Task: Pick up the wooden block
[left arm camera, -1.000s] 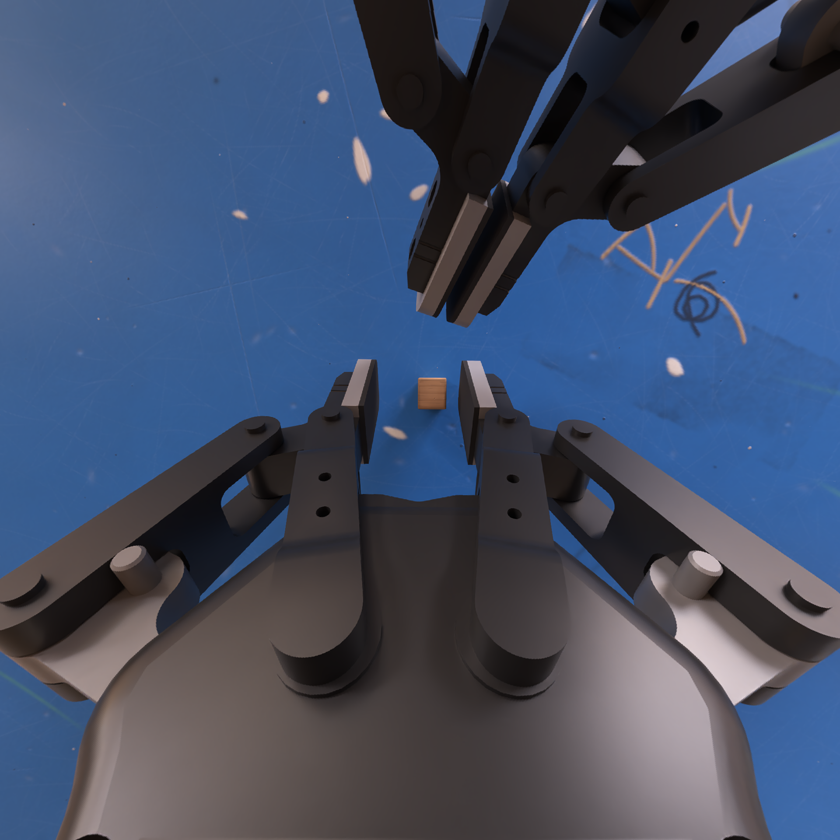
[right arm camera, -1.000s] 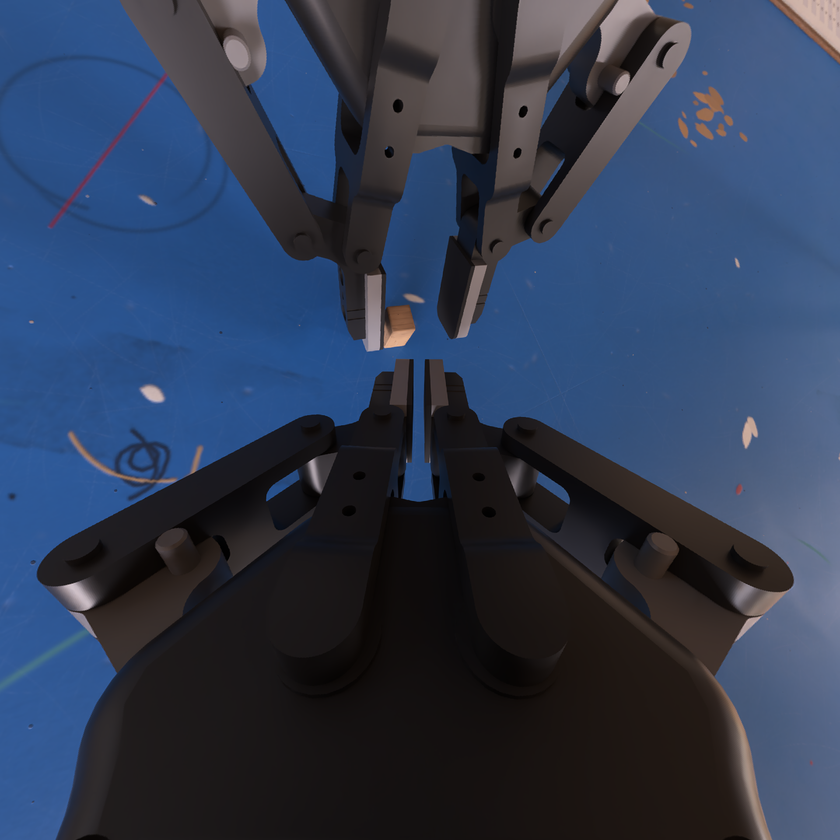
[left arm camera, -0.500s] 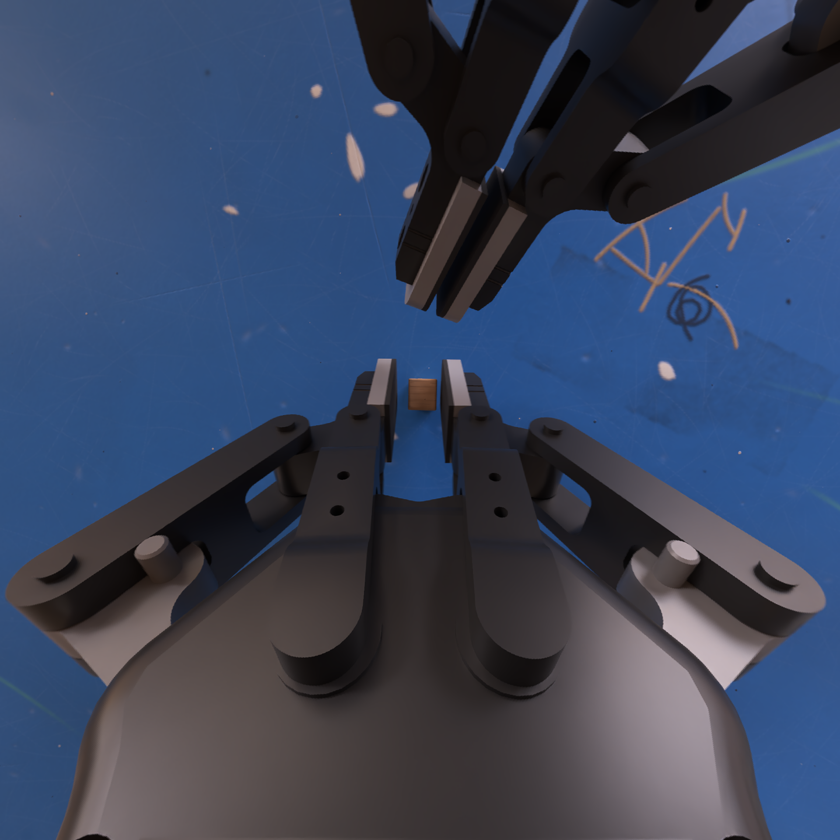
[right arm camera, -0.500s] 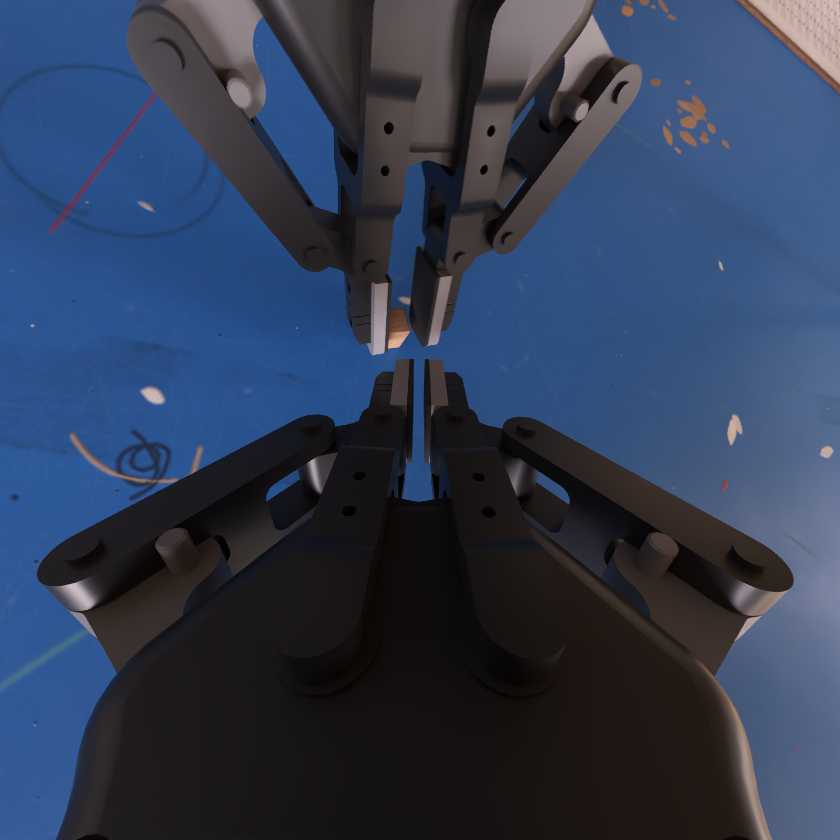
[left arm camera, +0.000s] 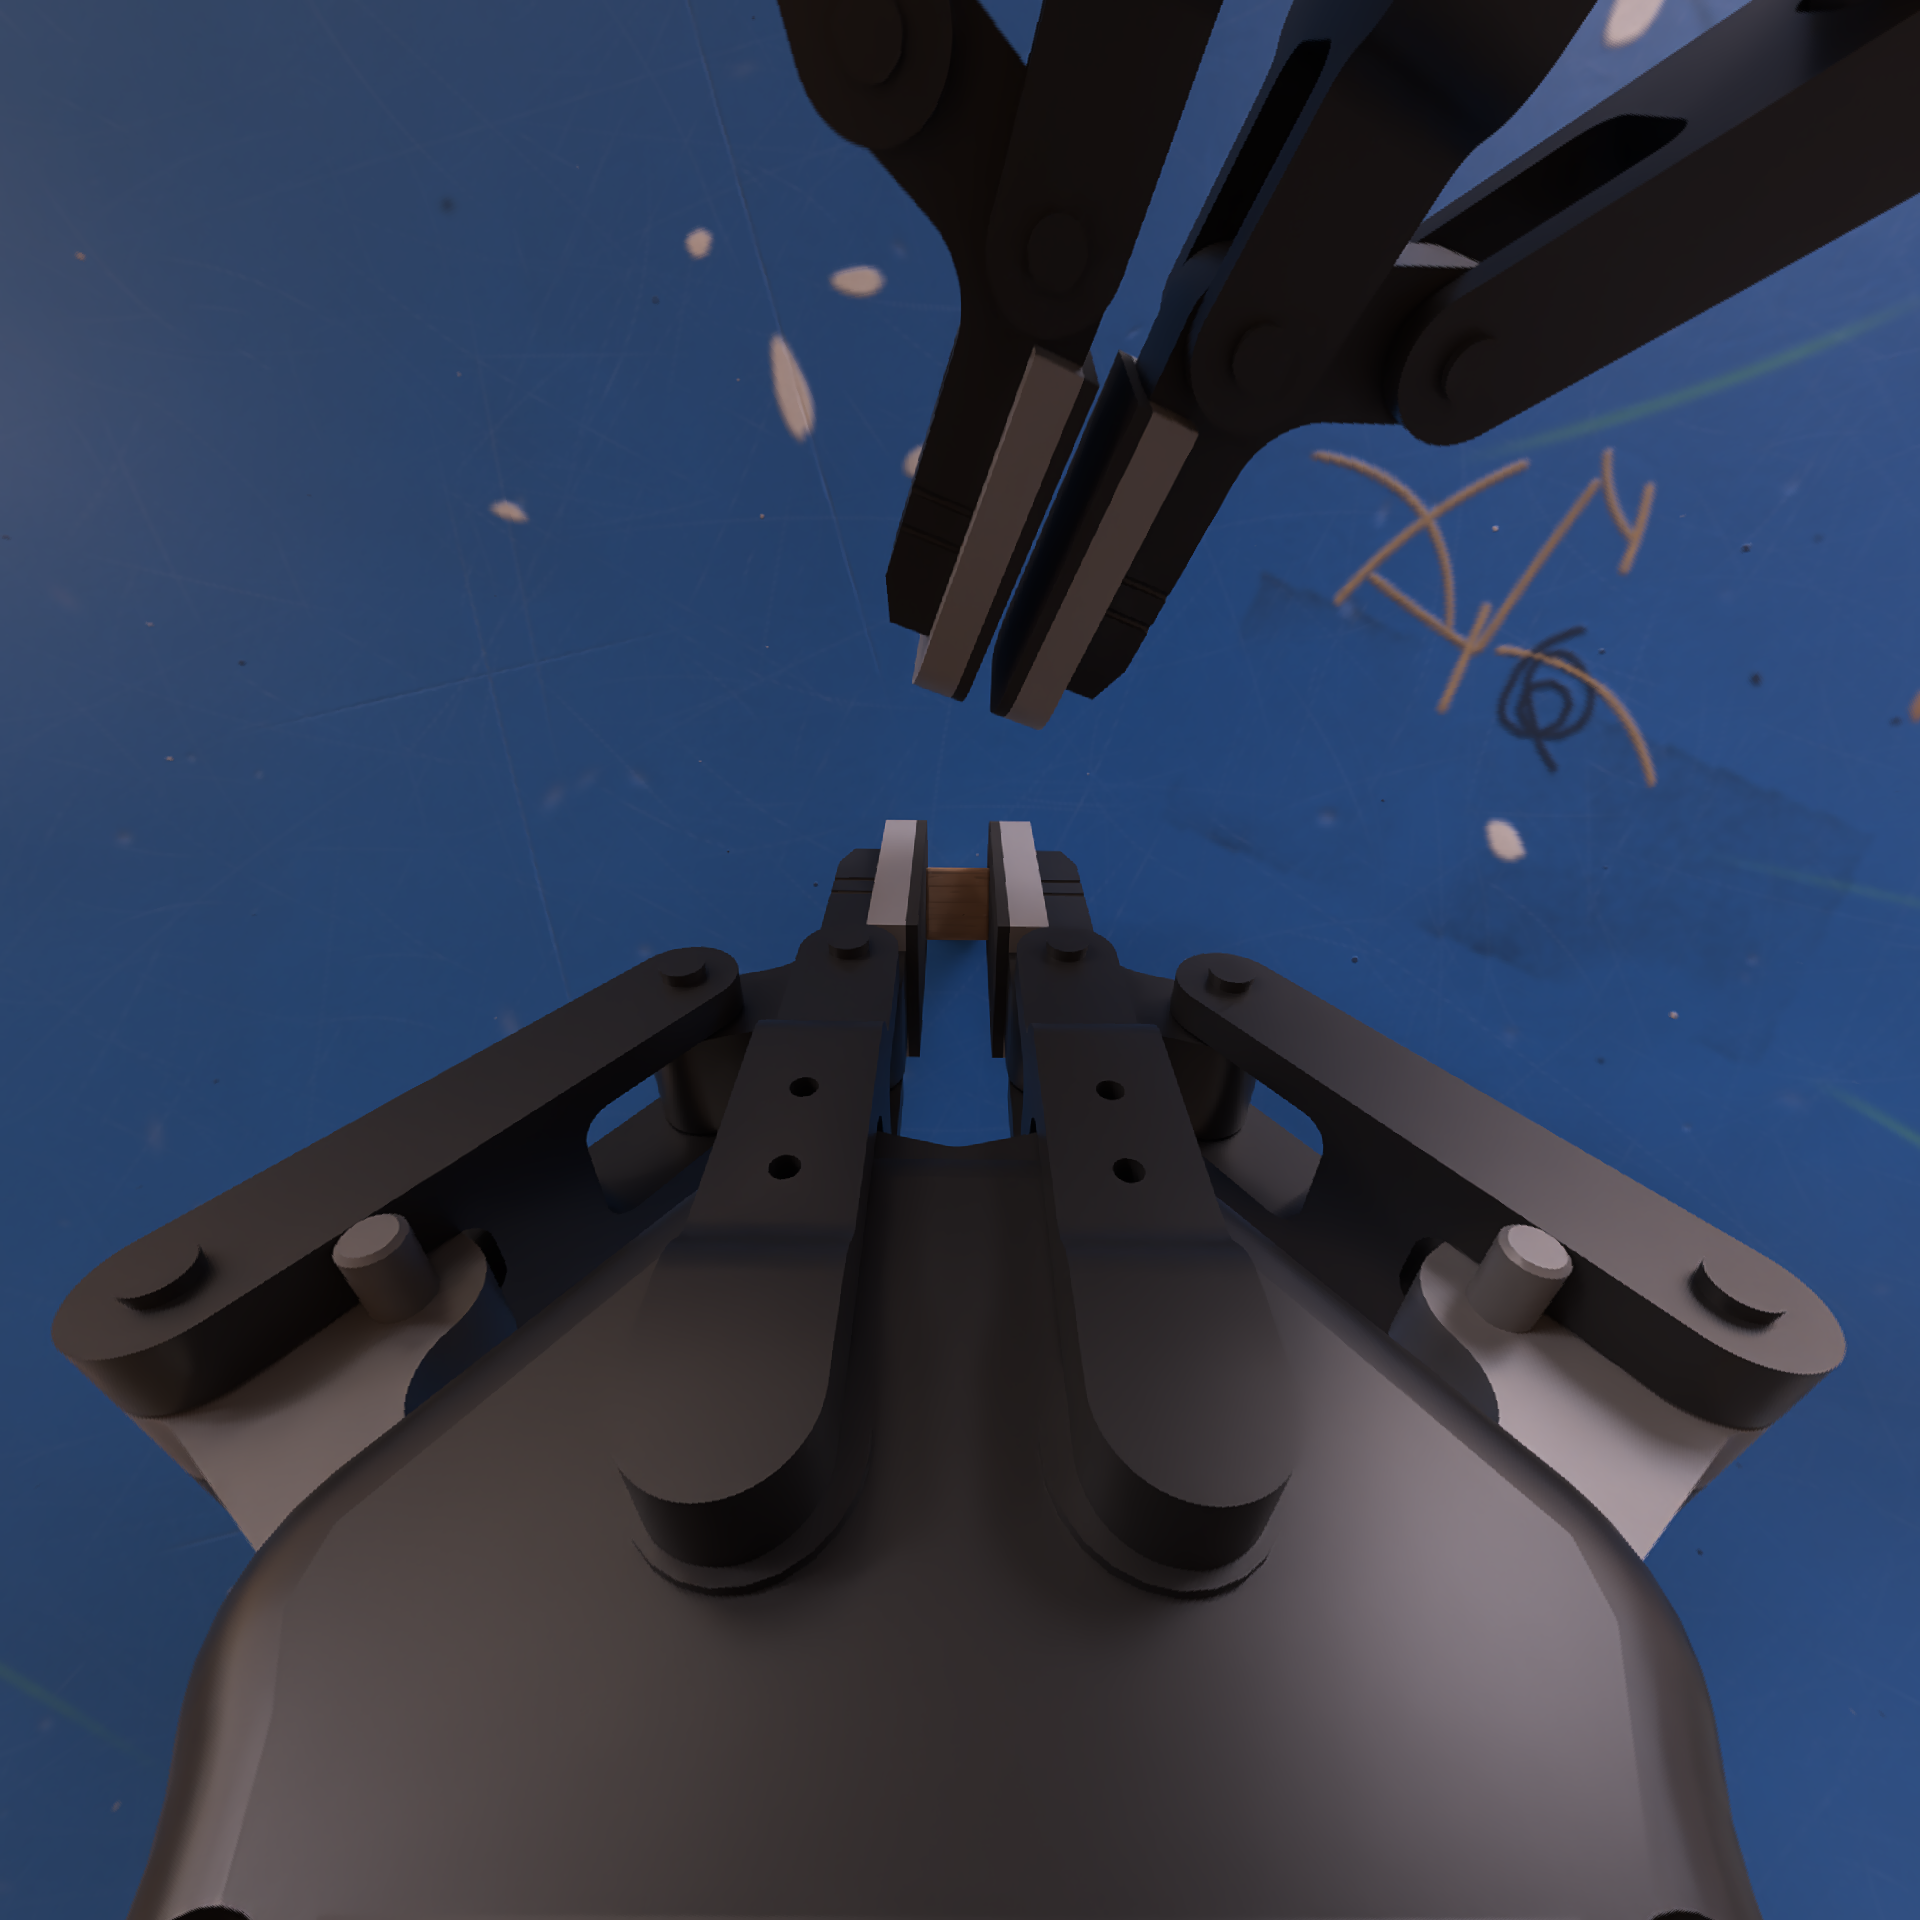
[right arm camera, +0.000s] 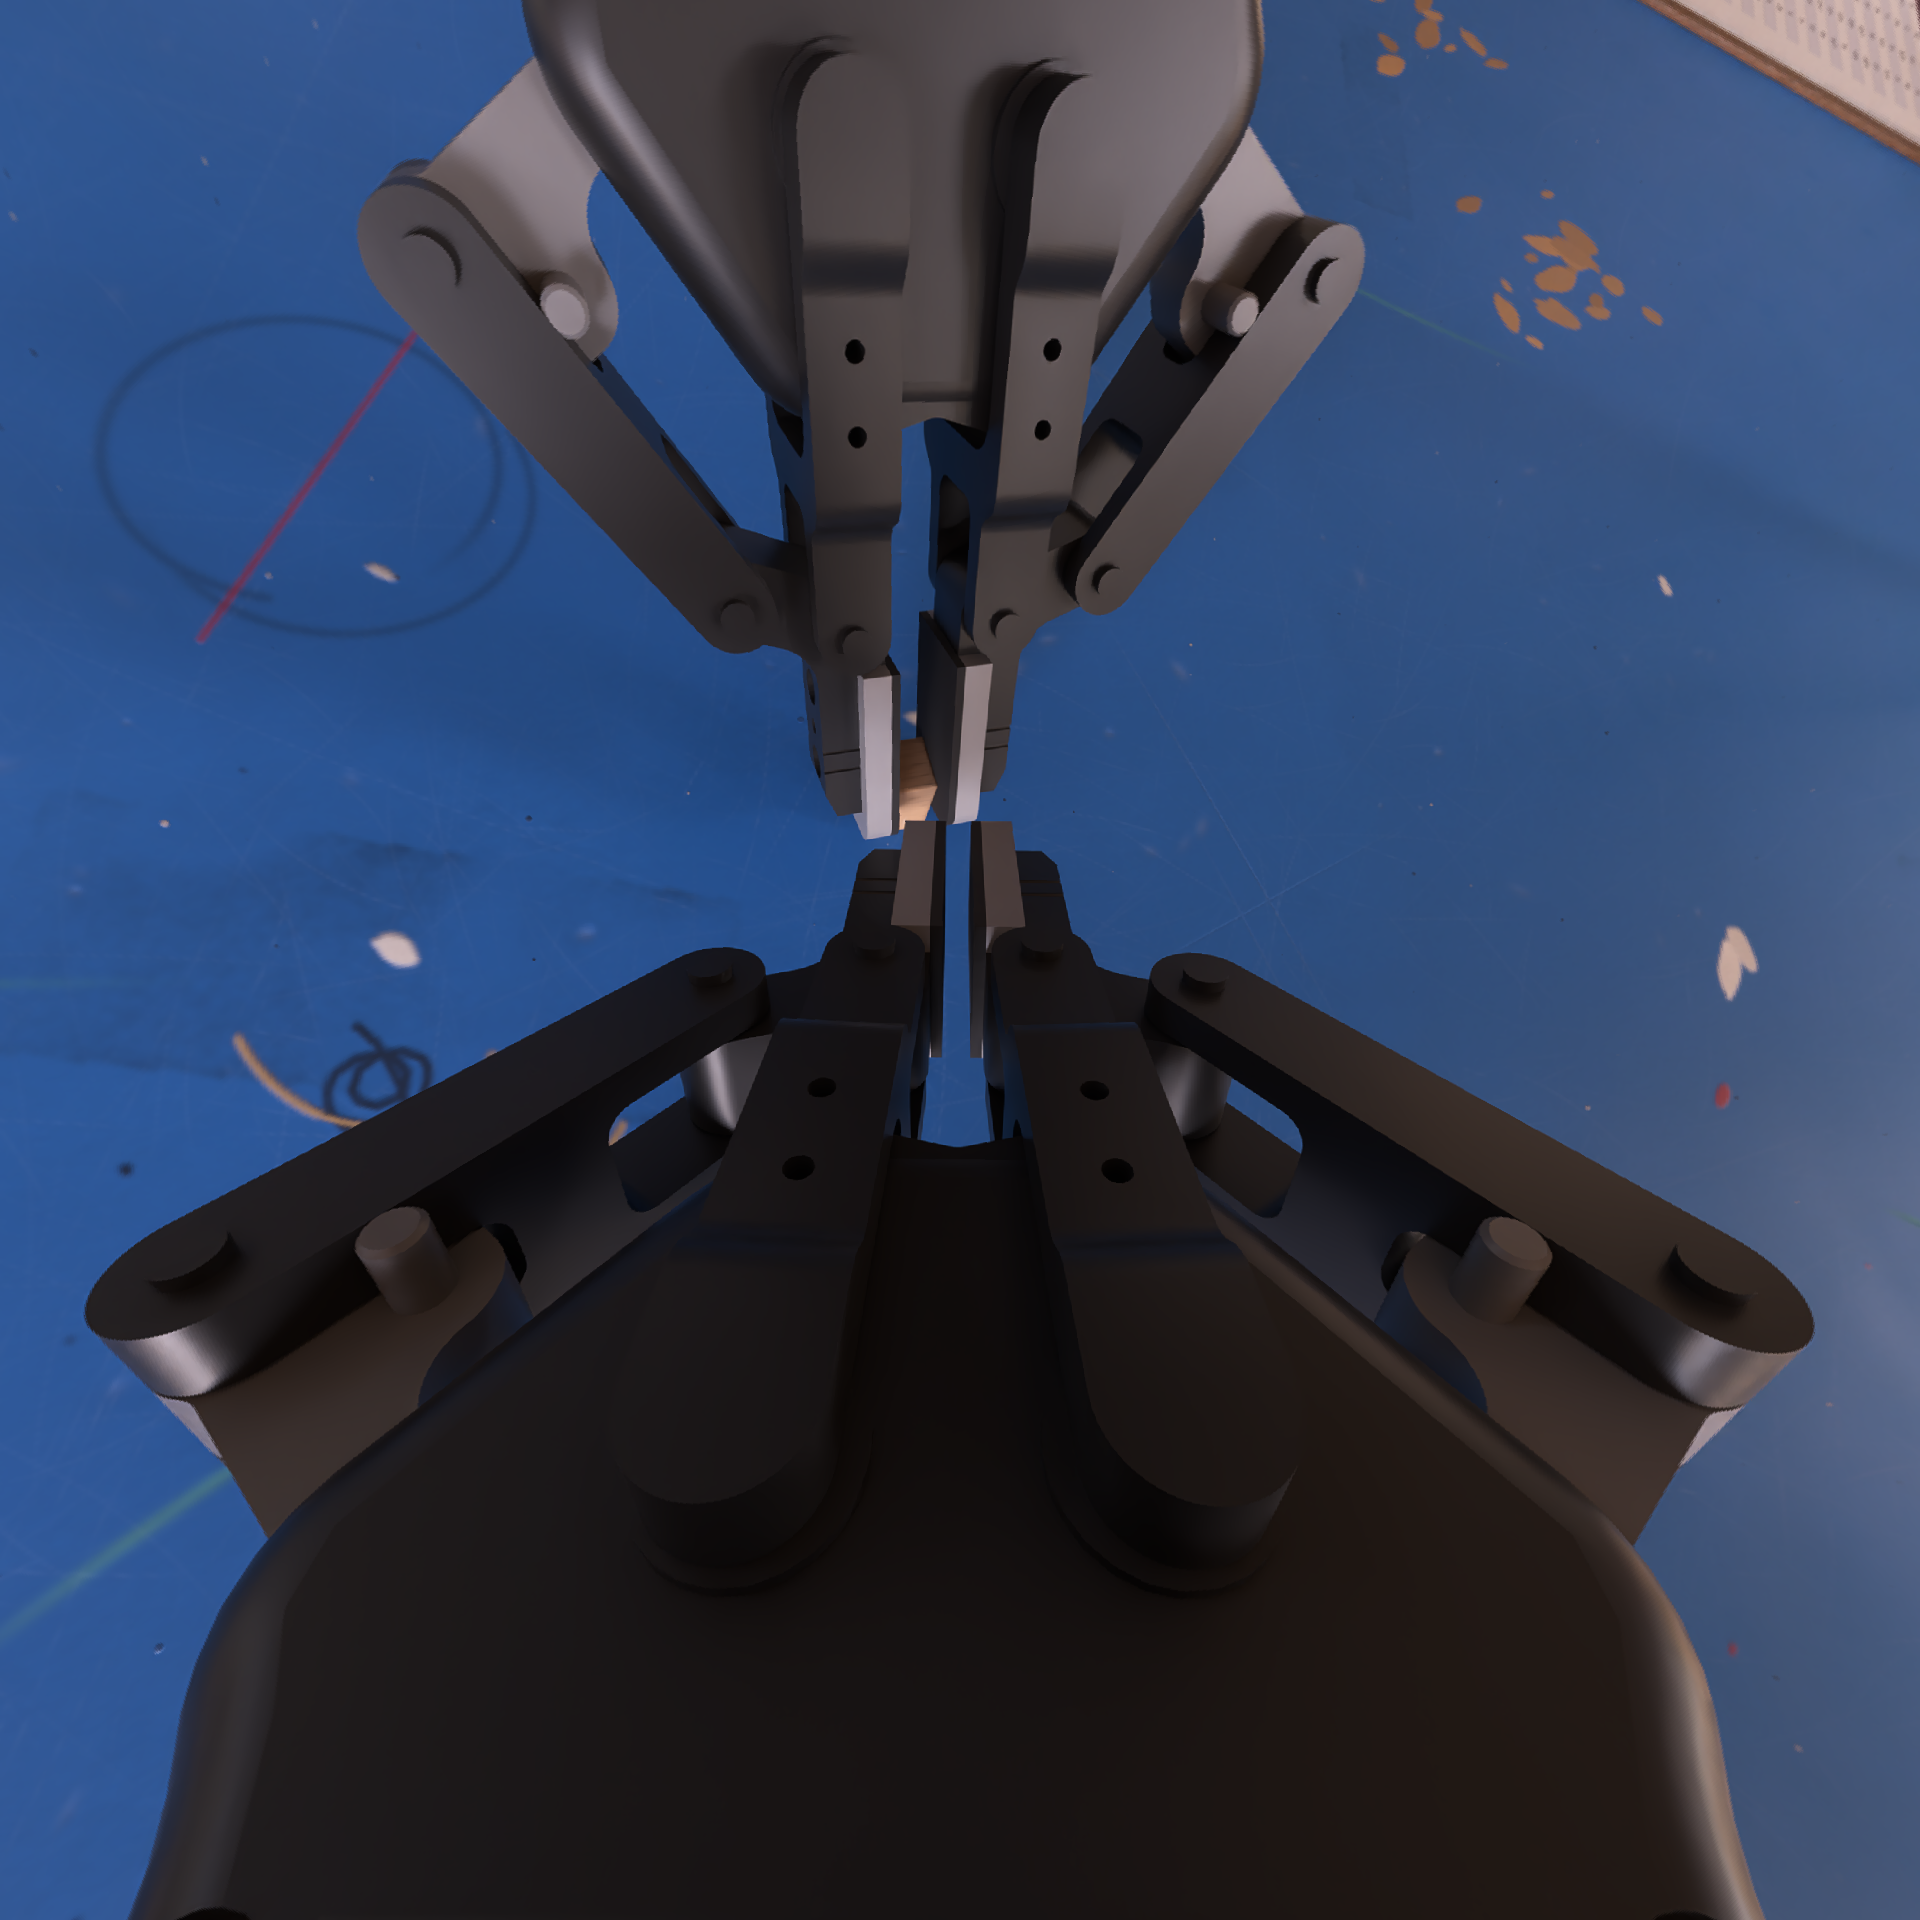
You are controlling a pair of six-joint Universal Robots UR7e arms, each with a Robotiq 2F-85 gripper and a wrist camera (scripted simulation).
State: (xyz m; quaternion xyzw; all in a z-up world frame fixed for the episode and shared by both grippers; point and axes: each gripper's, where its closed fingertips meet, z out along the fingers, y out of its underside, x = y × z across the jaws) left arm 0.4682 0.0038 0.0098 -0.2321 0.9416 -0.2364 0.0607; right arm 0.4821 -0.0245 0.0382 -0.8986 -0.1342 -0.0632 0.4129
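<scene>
The small wooden block (left arm camera: 956,904) sits clamped between the two pads of my left gripper (left arm camera: 957,878); both pads touch its sides. The right wrist view shows the same block (right arm camera: 916,792) pinched in the left gripper (right arm camera: 921,805), a little above the blue table. My right gripper (right arm camera: 957,873) is shut and empty, its pads nearly together, just in front of the left fingertips. It also shows in the left wrist view (left arm camera: 982,691), hanging from above beyond the block.
The blue table top (left arm camera: 312,727) carries pale chips, tan scribbles (left arm camera: 1496,582) and a dark scrawl (left arm camera: 1548,707). In the right wrist view a drawn circle (right arm camera: 312,478) lies far left and a pale board edge (right arm camera: 1808,73) at the top right corner.
My left gripper's pads closed from wide apart onto the wooden block, and it has risen from the table. My right gripper stayed shut and kept close by.
</scene>
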